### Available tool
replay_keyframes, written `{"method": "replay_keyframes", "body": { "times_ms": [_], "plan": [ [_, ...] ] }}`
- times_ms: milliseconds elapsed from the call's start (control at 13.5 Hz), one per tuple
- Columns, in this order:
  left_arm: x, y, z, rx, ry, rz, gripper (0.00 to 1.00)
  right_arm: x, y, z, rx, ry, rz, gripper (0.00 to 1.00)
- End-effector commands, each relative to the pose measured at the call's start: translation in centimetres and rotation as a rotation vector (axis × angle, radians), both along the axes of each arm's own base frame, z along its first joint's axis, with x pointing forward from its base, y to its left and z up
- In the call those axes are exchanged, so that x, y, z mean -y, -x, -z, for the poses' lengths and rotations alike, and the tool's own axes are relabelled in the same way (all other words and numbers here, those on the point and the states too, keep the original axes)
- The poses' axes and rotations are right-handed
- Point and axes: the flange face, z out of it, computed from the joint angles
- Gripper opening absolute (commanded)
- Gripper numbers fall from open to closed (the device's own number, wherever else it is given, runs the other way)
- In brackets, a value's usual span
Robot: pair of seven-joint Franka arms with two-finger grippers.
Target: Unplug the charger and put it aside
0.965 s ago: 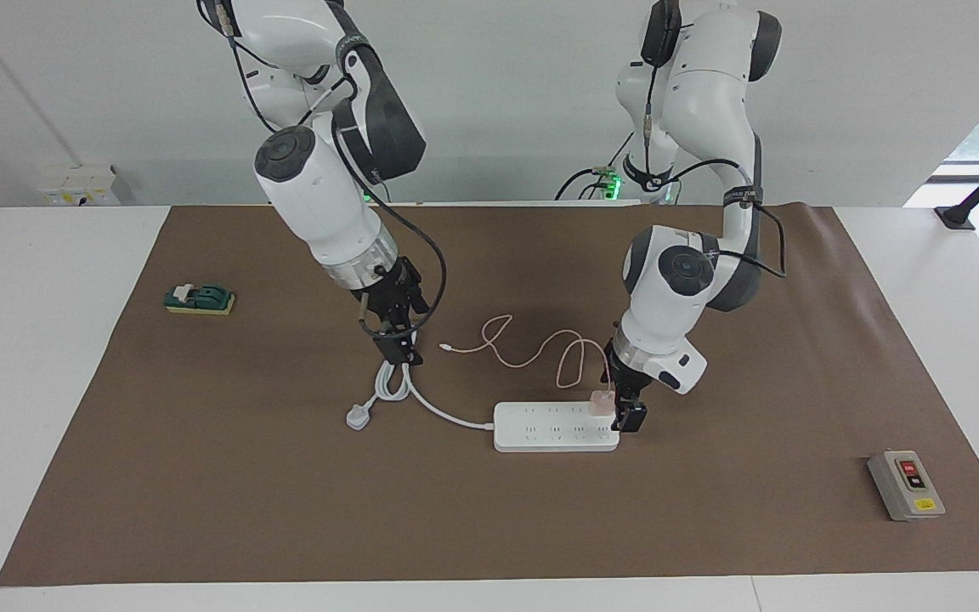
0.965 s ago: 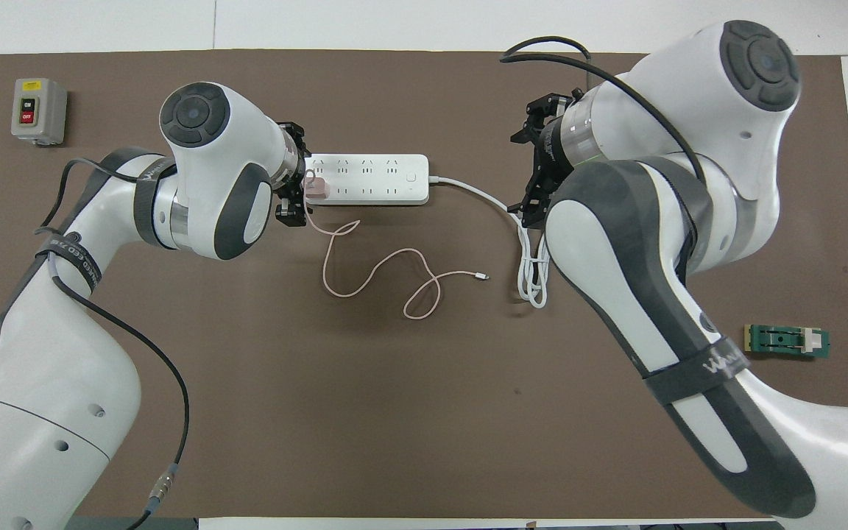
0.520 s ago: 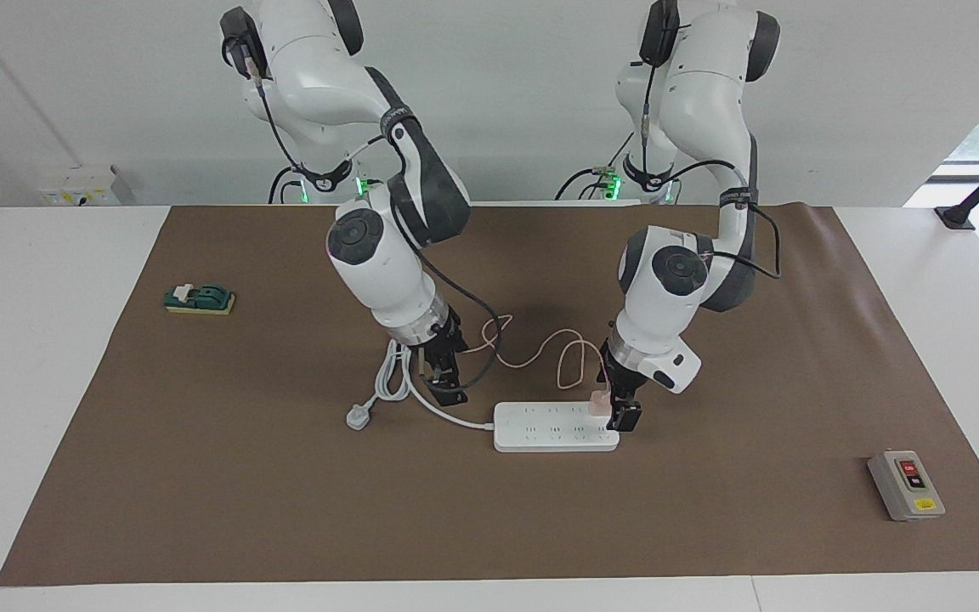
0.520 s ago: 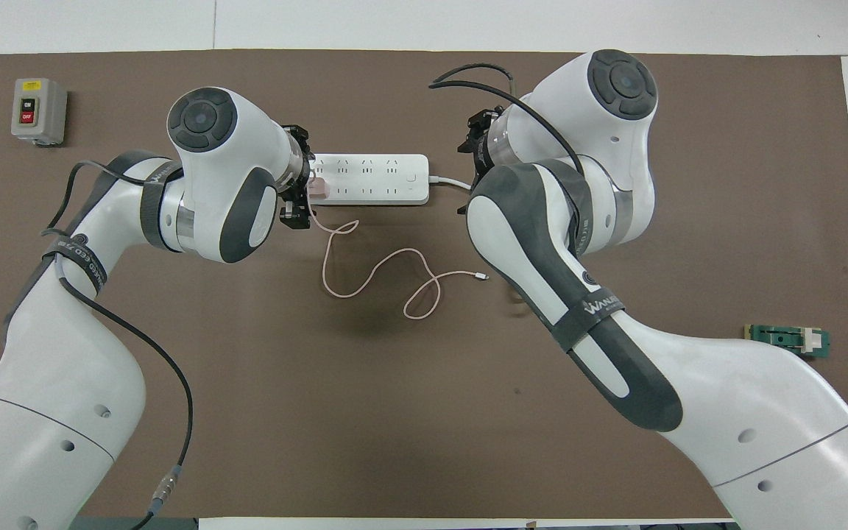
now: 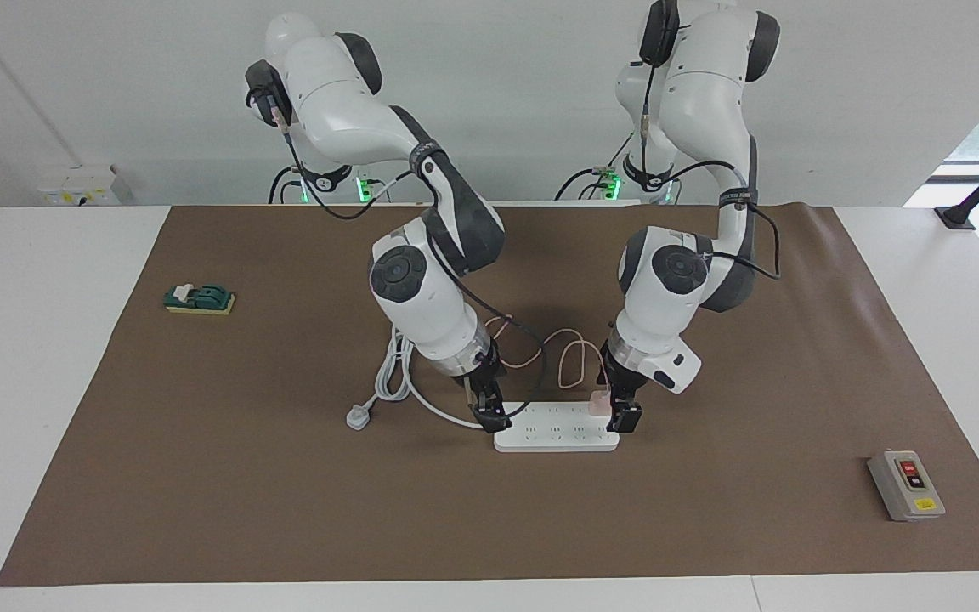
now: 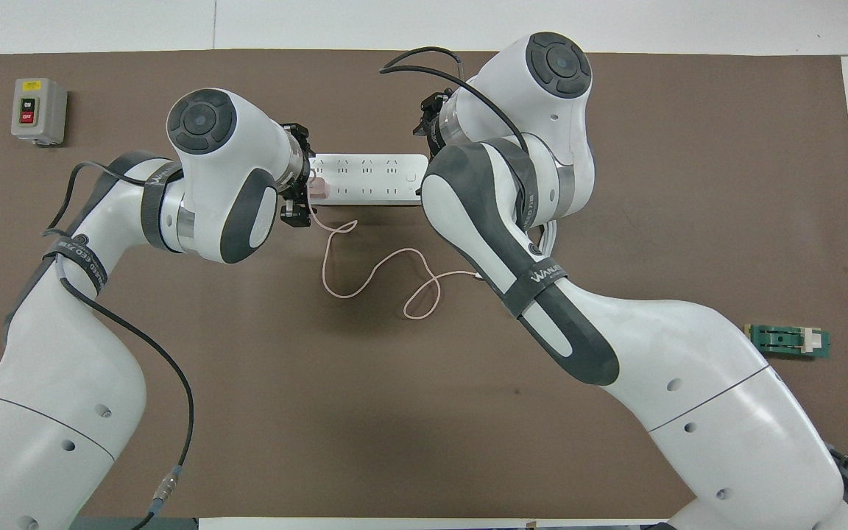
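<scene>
- Charger [image 5: 598,403] plugged into power strip [image 5: 556,436], mid-table, at its left-arm end.
- Left pincer [image 5: 617,406] spread wide, straddling the charger.
- Right pincer [image 5: 492,416] at the strip's cord end; opening cannot be told.

You're in a robotics lab: two white-and-grey robot arms [image 5: 421,289] bolted at a white bench [image 5: 39,382], a brown paper mat [image 5: 285,510] spread over it, bare white walls [image 5: 498,93], green status lights [image 5: 613,180] at the bases.
</scene>
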Motion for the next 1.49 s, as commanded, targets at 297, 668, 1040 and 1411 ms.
{"method": "replay_keyframes", "body": {
  "times_ms": [297, 668, 1040, 1411],
  "plan": [
    [0.1, 0.4, 1.0, 0.028, -0.014, -0.012, 0.99, -1.9, -2.1, 3.3, 0.001, -0.047, -0.033, 0.99],
    [0.1, 0.2, 0.8, 0.039, -0.009, -0.013, 0.98, -3.9, -1.0, 5.0, -0.017, -0.035, -0.061, 0.99],
    [0.0, 0.2, 0.8, 0.045, -0.007, -0.015, 0.98, -4.7, -0.5, 6.1, -0.013, -0.035, -0.064, 0.99],
    [0.0, 0.2, 1.0, 0.048, -0.006, -0.014, 0.98, -4.6, -0.7, 6.4, 0.012, -0.042, -0.048, 0.99]
  ]
}}
